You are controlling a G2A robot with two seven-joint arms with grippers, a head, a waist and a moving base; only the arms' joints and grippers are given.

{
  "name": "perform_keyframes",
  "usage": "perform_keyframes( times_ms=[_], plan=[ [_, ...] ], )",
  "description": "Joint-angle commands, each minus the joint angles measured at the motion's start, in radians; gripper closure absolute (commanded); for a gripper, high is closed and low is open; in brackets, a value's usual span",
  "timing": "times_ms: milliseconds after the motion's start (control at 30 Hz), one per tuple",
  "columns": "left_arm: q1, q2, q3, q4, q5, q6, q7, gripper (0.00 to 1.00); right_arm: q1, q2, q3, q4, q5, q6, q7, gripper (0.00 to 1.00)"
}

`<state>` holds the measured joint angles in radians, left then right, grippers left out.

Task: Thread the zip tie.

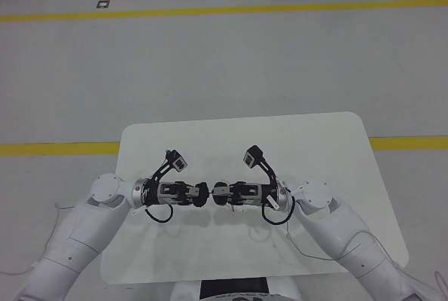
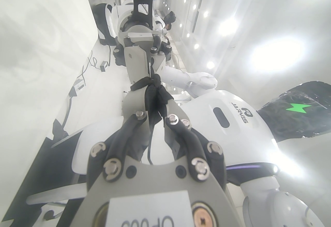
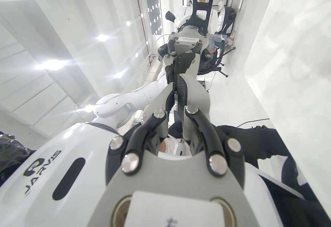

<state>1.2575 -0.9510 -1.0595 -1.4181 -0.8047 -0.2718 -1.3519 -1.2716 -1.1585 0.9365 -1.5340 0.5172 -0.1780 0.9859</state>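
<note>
One zip tie (image 3: 180, 88) is being pinched over the table (image 1: 321, 143) by left gripper (image 1: 201, 193) at 9 o'clock, right gripper (image 1: 217, 190) at 3 o'clock.

White round-cornered table (image 1: 329, 132) set on a grey floor (image 1: 224, 68), yellow stripe (image 1: 50, 149) interrupted by the table, second yellow stripe (image 1: 208, 13) painted farther off, small dark square (image 1: 103, 4) seen beyond it

Top cam overhead, wrist cams (image 1: 178, 161) face-to-face

Left end effector (image 1: 201, 193), right end effector (image 1: 217, 190), tip to tip over table (image 1: 321, 135)
</note>
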Motion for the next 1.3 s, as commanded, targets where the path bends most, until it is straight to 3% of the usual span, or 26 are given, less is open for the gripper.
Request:
perform_keyframes(
  times_ms=[0, 133, 233, 333, 400, 533, 767, 1267],
  plan=[
    [0.0, 0.0, 0.0, 0.0, 0.0, 0.0, 0.0, 0.85, 0.0, 0.0, 0.001, 0.001, -0.001, -0.001, 0.0, 1.0],
    [0.0, 0.0, 0.0, 0.0, 0.0, 0.0, 0.0, 0.62, -0.002, 0.0, 0.004, 0.001, -0.001, -0.005, -0.001, 1.0],
    [0.006, -0.001, 0.005, -0.017, 0.008, 0.007, 0.036, 0.51, -0.005, 0.0, 0.008, 0.001, 0.001, -0.01, -0.002, 1.0],
    [0.01, 0.0, 0.003, -0.023, 0.009, 0.008, 0.04, 0.16, -0.008, 0.001, 0.013, 0.0, 0.0, -0.012, -0.004, 1.0],
    [0.012, 0.0, 0.0, -0.025, 0.007, 0.007, 0.038, 0.09, -0.01, 0.002, 0.016, -0.001, -0.001, -0.012, -0.004, 1.0],
    [0.016, 0.001, -0.002, -0.027, 0.004, 0.005, 0.035, 0.16, -0.016, 0.003, 0.024, -0.004, -0.002, -0.014, -0.009, 1.0],
    [0.02, 0.001, -0.005, -0.027, -0.004, 0.0, 0.041, 0.52, -0.026, 0.005, 0.033, -0.008, -0.008, -0.007, -0.021, 1.0],
    [0.021, 0.001, -0.005, -0.026, 0.004, 0.0, 0.05, 0.78, -0.026, 0.006, 0.028, -0.01, -0.043, 0.034, -0.034, 1.0]
  ],
)
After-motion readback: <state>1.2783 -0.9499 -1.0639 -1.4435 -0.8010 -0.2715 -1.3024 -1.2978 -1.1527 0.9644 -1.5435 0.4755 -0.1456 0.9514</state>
